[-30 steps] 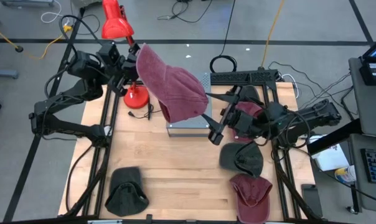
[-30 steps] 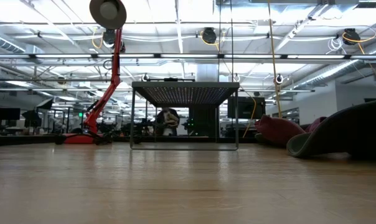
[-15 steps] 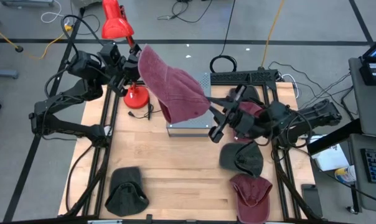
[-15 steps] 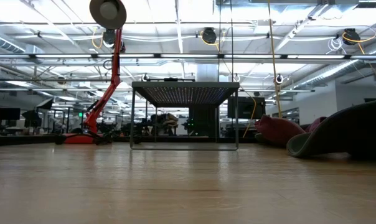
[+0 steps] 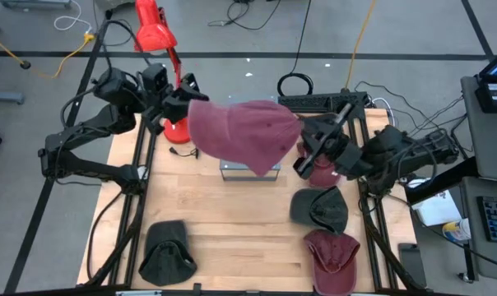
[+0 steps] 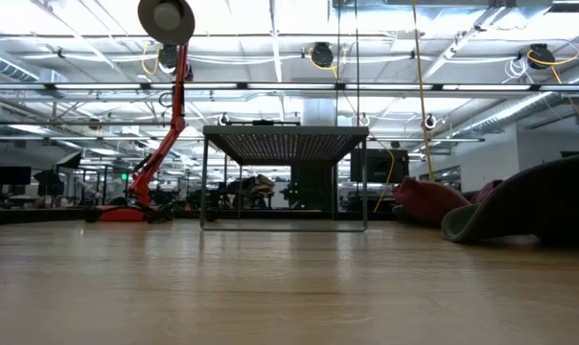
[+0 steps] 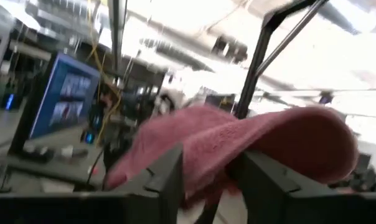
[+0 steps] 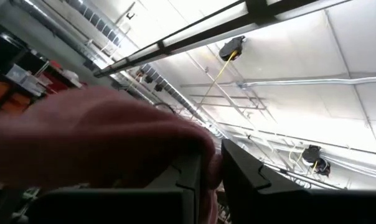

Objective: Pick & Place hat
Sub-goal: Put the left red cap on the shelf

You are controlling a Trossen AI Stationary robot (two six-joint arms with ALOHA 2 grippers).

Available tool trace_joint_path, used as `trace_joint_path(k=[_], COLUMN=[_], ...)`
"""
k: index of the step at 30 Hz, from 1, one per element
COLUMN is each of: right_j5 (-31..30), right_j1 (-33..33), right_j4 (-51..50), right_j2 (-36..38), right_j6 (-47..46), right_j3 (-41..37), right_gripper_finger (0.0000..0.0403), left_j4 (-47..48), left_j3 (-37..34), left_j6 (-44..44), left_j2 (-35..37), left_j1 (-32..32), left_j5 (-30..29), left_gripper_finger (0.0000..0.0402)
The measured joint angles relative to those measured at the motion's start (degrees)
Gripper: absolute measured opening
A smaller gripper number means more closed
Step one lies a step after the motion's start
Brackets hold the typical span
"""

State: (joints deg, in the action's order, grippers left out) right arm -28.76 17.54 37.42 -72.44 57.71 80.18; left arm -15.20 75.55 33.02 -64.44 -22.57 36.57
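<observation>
The red hat, held aslant a second ago, is now stretched flat in the air above the grey box. Its far edge is pinched by the right gripper, closed tight. The left gripper is half open around the other edge.

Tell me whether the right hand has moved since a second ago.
Yes. In the high view the right hand has gone from the grey stand's front right corner toward the table's far edge, now gripping the held red hat.
</observation>
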Motion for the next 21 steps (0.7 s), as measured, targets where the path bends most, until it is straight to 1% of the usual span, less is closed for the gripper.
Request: trace_joint_path(k=[4,8,12,16,21], right_j5=[-1.70,-4.77,-9.17,-12.60,-17.34], right_j1=[0.78,1.88,3.20,3.99,3.96], right_j4=[-1.85,-4.25,-4.27,-4.30,-4.26], right_j2=[1.12,1.73,1.74,1.74,1.74], right_j6=[0.34,3.07,7.65,9.44,9.41], right_j3=[0.00,0.00,0.00,0.00,0.00], right_gripper_finger=[0.0032,0.0032,0.0032,0.0032,0.0032], left_j4=[8.06,15.32,23.07,28.60,32.93], left_j3=[0.00,0.00,0.00,0.00,0.00], left_j6=[-1.28,-3.44,-3.76,-3.35,-2.49], left_j2=[0.39,0.80,1.53,2.49,3.70], left_j1=[0.04,0.04,0.04,0.04,0.23], left_j5=[-0.07,-2.67,-8.15,-12.96,-14.20], left_gripper_finger=[0.0190,0.0202,0.0192,0.0175,0.0156])
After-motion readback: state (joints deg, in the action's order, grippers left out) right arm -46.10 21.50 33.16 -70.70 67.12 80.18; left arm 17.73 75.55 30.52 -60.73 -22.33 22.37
